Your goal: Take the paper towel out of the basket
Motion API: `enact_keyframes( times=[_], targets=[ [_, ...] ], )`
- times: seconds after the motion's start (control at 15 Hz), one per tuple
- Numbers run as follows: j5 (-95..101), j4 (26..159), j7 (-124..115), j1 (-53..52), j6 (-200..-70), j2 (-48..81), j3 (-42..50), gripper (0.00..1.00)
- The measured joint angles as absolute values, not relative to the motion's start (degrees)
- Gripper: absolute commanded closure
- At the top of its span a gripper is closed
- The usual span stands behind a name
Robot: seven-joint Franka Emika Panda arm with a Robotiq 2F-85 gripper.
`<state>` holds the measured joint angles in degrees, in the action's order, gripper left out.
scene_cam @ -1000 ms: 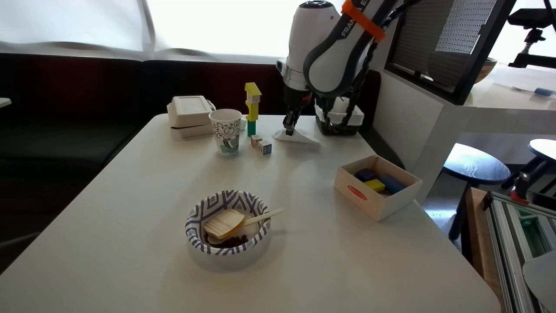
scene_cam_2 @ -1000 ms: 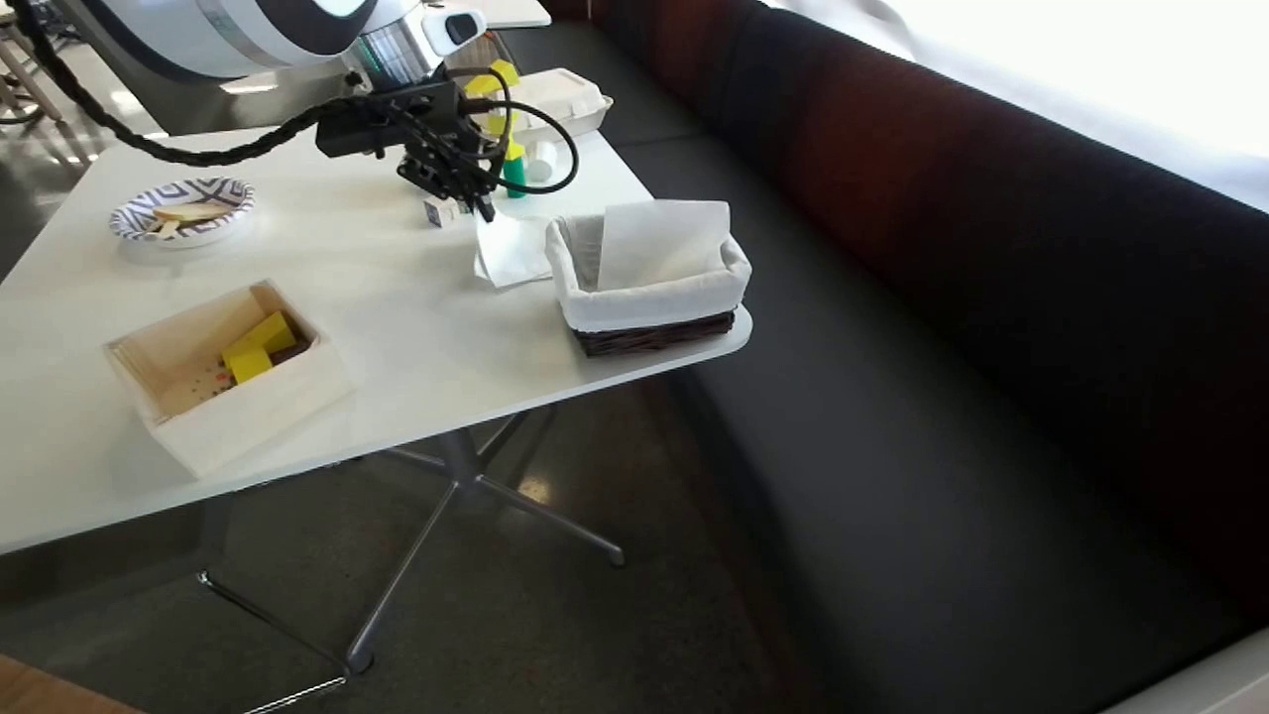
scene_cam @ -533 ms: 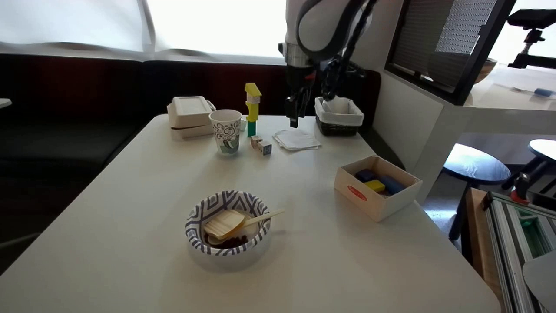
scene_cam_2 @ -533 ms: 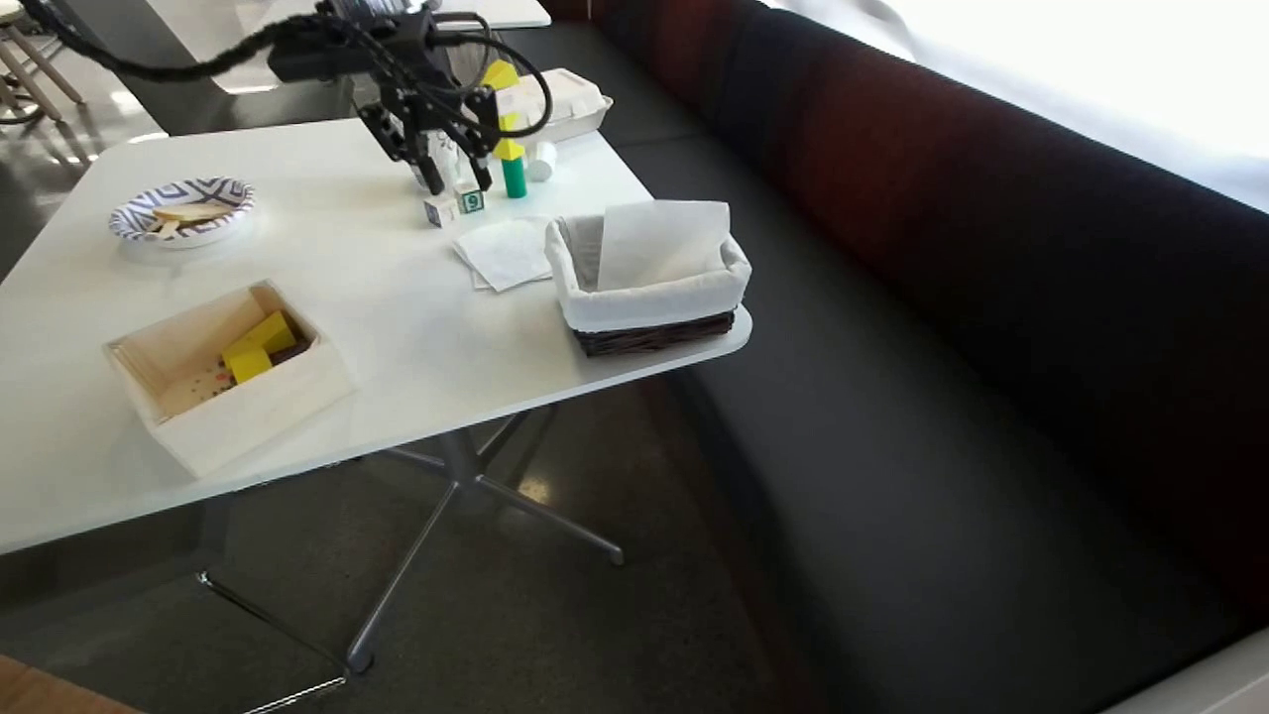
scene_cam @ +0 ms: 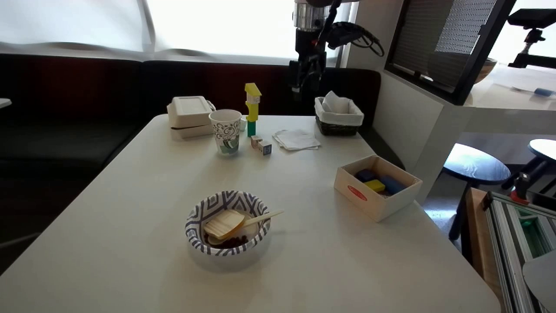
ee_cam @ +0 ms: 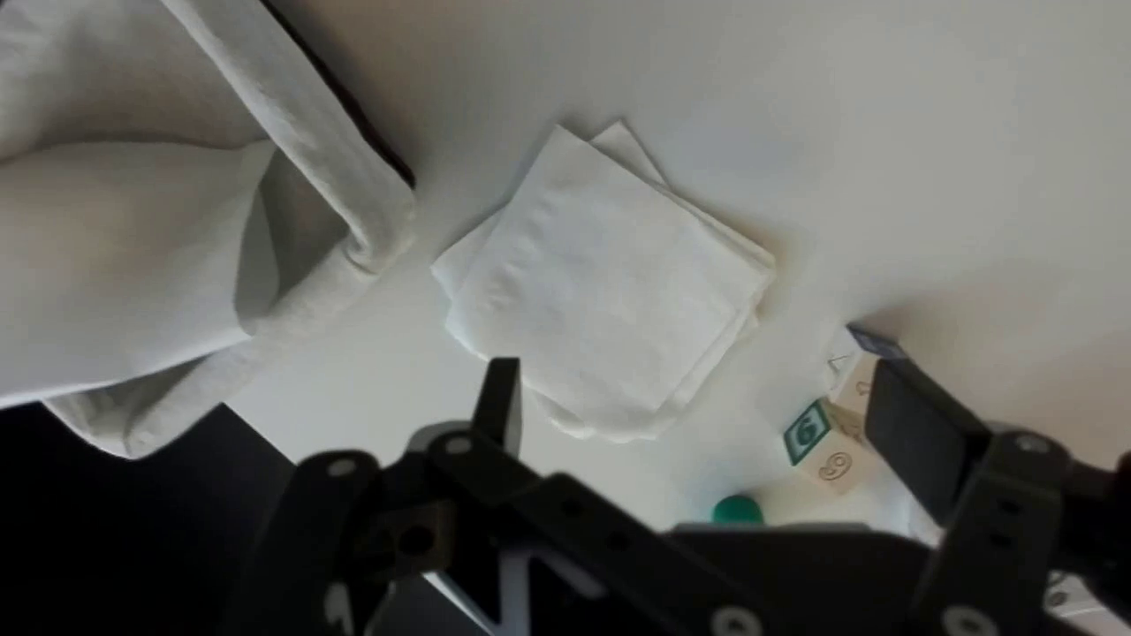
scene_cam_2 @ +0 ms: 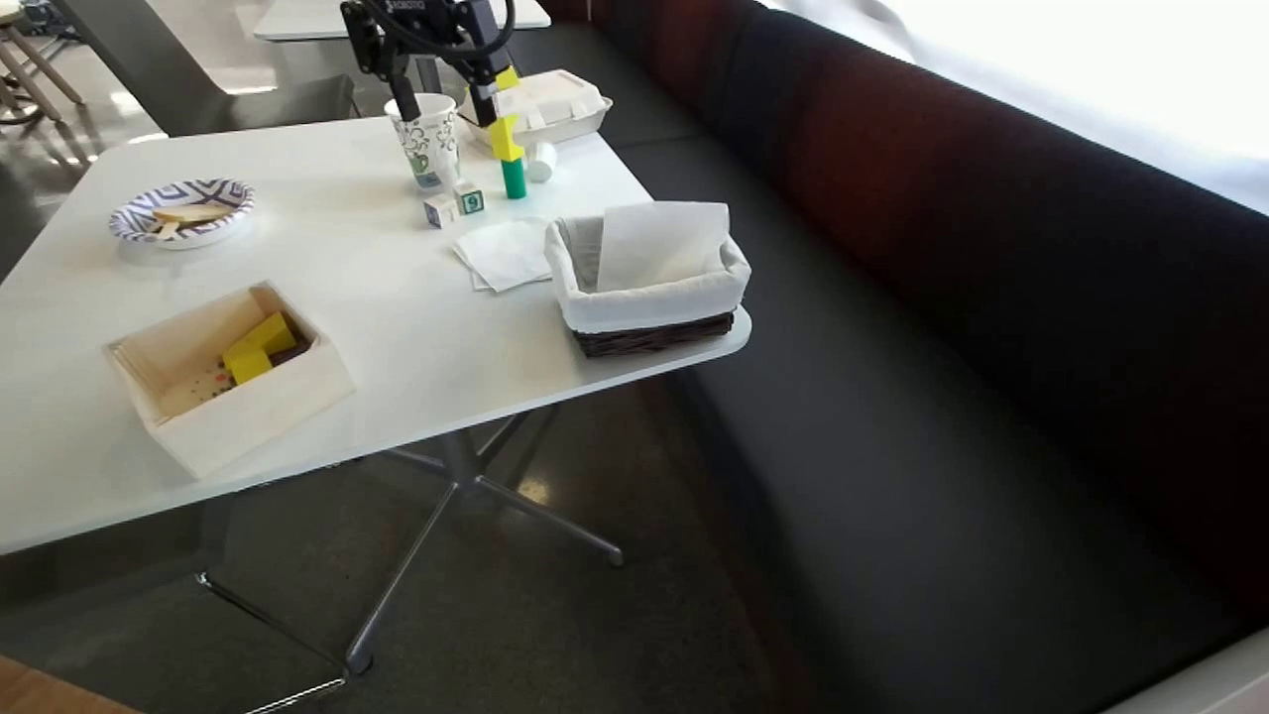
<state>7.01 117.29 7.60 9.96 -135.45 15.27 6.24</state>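
Note:
The white paper towel (ee_cam: 610, 283) lies flat on the table, slightly creased, with offset layers showing at its edges. In both exterior views it rests beside the basket (scene_cam_2: 654, 309), a dark wicker one with a white cloth lining. Another white sheet (scene_cam_2: 666, 243) stands up inside that basket, and the wrist view shows its broad face at the left. My gripper (scene_cam_2: 448, 116) hangs well above the table with its jaws wide apart and nothing held. In the wrist view, the left finger (ee_cam: 502, 402) overlaps the towel's lower edge from above, without contact.
Two letter blocks (scene_cam: 261, 146), a tower of yellow and green blocks (scene_cam: 252, 112), a paper cup (scene_cam: 226, 135) and a takeaway box (scene_cam: 191, 114) stand near the towel. A wooden box (scene_cam: 377, 191) and a striped bowl (scene_cam: 228, 222) sit farther off.
A second ago my gripper was down at the towel, pinching it up into a peak. The jaws have since opened, the towel has dropped flat, and the arm has risen clear.

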Motion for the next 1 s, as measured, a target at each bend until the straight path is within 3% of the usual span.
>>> enact_keyframes(
  times=[1.0],
  targets=[
    [7.4, 117.2, -0.5, 10.0, -134.7, 15.5, 10.0, 0.0]
  ],
)
